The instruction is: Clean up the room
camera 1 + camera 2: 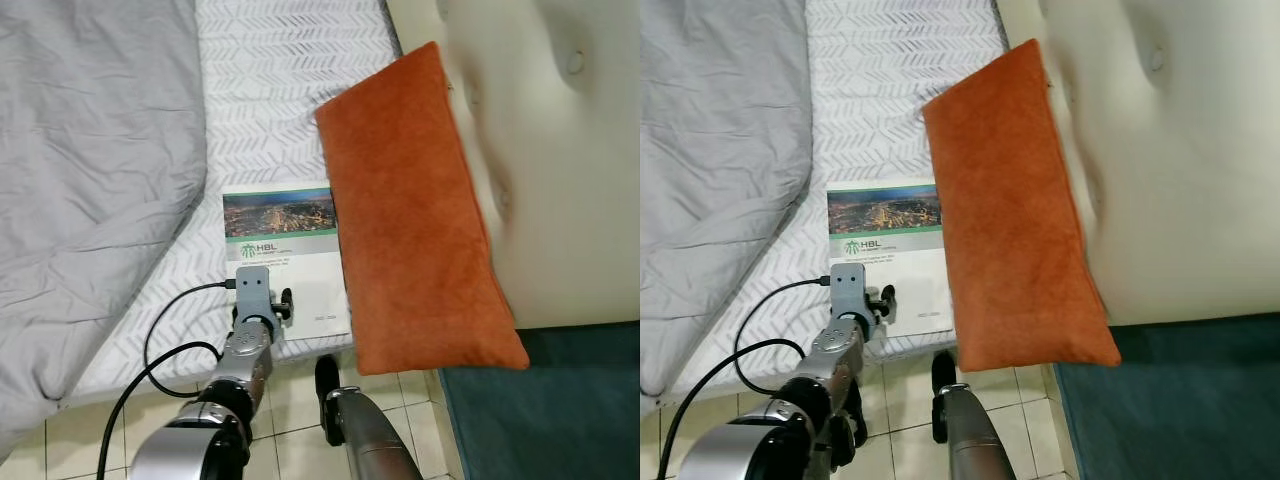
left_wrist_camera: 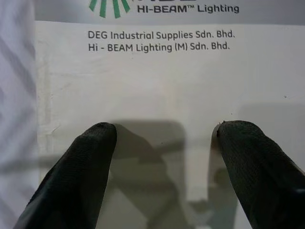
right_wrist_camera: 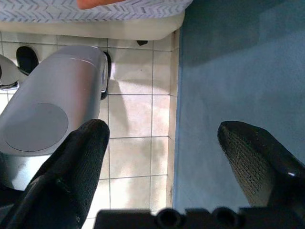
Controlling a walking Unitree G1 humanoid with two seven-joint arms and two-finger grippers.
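Spread wide over the booklet [image 1: 288, 262] at the bed's [image 1: 270, 60] near edge, beside the orange cushion [image 1: 415, 215], the left end effector [image 2: 159, 143] seems poised to grasp it, while the right end effector [image 3: 162, 157] hangs open above the floor.

Orange cushion [image 1: 415, 215], grey blanket [image 1: 90, 170], teal rug [image 1: 545, 410]

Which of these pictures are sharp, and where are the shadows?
Left wrist view: print on the booklet is crisp, and the left gripper throws a soft shadow on it. Right wrist view: its fingers look blurred, the floor tiles sharp. Head views: evenly lit.
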